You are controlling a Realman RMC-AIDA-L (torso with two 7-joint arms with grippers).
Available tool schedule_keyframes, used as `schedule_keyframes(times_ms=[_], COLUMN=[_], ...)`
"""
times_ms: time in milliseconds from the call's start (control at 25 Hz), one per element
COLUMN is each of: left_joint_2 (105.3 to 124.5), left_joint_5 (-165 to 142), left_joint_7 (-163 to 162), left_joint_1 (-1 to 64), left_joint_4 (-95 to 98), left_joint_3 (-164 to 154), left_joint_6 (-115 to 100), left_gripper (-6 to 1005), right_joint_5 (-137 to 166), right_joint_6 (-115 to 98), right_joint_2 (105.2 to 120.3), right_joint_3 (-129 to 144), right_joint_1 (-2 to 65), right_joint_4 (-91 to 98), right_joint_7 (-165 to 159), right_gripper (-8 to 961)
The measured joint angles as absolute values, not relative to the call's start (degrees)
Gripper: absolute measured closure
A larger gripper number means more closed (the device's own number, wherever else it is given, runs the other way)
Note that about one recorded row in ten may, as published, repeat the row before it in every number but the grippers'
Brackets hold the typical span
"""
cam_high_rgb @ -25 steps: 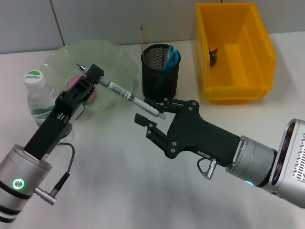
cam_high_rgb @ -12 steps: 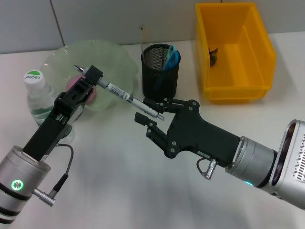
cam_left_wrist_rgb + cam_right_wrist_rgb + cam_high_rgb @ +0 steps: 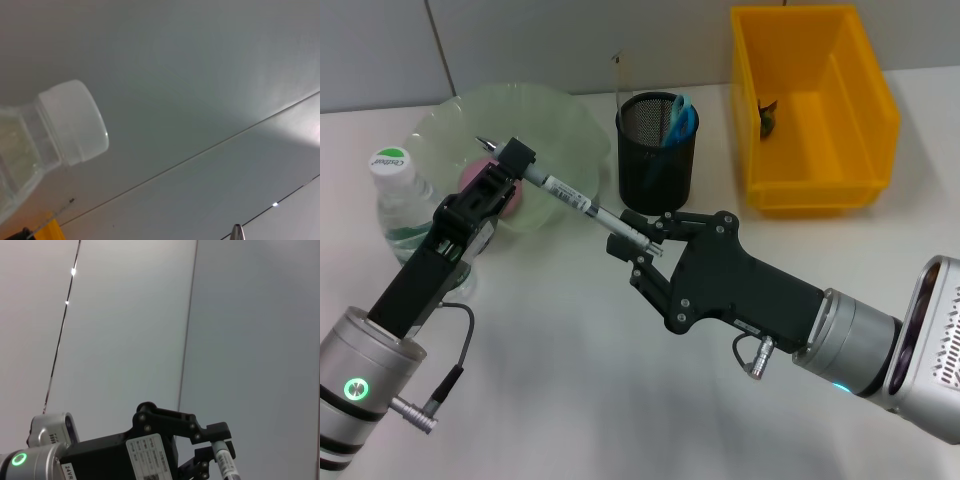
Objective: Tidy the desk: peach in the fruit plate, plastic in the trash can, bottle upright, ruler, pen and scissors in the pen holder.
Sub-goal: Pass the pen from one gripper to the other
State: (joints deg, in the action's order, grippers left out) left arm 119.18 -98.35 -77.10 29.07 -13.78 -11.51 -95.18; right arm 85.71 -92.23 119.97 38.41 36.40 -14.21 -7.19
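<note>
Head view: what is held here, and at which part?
The grey-and-white pen: left gripper clamps its upper end near the tip, right gripper closes on its lower end.

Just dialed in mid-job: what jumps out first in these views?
The pen spans the middle of the desk in mid-air, gripped near its tip end by the left gripper while the right gripper closes around its other end, a handover. Behind it stands the black mesh pen holder with blue-handled scissors inside. A yellow bin sits to the right.
</note>
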Motion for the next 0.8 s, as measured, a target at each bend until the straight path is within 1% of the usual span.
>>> schedule_keyframes(times_ms=[520,800], left_joint_2=[119.17,119.19], left_joint_5=[-98.4,-98.4], left_joint_7=[-76.7,-76.6], left_joint_1=[29.2,29.4], left_joint_4=[-14.0,-13.7], left_joint_3=[-11.5,-11.5], left_joint_6=[-95.2,-95.2], left_gripper=[861,861], right_joint_5=[85.7,85.7], right_joint_6=[-92.2,-92.2], right_joint_2=[119.96,119.96], right_joint_3=[37.9,38.0], right_joint_1=[36.3,36.2], right_joint_4=[-14.5,-14.5], right_joint_7=[-6.2,-6.2], right_gripper=[829,826])
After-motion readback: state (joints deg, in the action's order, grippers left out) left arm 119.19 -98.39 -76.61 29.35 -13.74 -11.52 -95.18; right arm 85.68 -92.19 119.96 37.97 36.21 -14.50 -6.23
